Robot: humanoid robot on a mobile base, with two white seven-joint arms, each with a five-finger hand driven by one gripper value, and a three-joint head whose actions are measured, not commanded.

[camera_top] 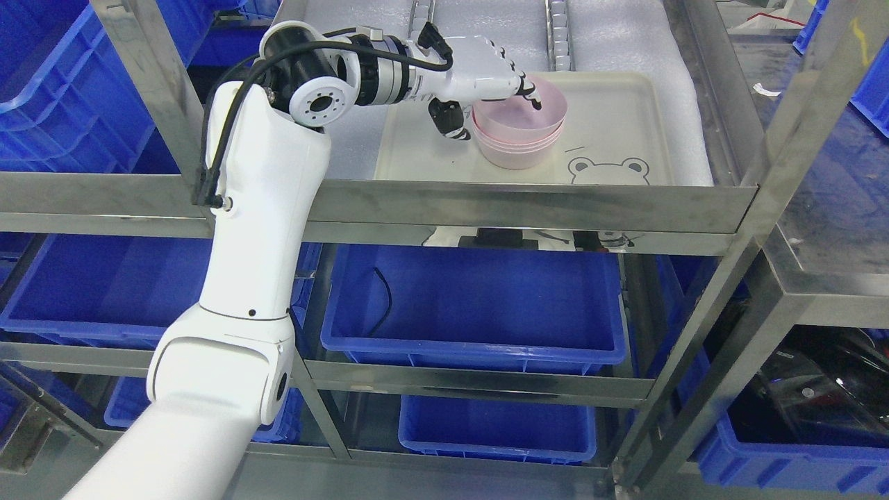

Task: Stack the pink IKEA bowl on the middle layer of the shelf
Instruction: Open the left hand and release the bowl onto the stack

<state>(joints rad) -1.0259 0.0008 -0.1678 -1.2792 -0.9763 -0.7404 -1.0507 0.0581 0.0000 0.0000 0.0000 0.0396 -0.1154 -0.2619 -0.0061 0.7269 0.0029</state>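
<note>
Several pink bowls (pixel 519 151) stand nested in a stack on a cream tray (pixel 615 114) on the metal shelf's middle layer (pixel 528 203). The top pink bowl (pixel 538 117) sits in the stack, slightly tilted. My left hand (pixel 494 111) reaches in from the left and holds this bowl's left rim. Its fingers (pixel 531 94) curl over the rim into the bowl, and the thumb (pixel 450 119) is close beside the outer wall. The right arm is out of view.
The tray has a bear drawing at its front right (pixel 610 170). White foam lining (pixel 625 35) covers the layer behind it. Steel posts (pixel 785 160) frame the shelf. Blue bins (pixel 479 305) fill the layers below and the left side.
</note>
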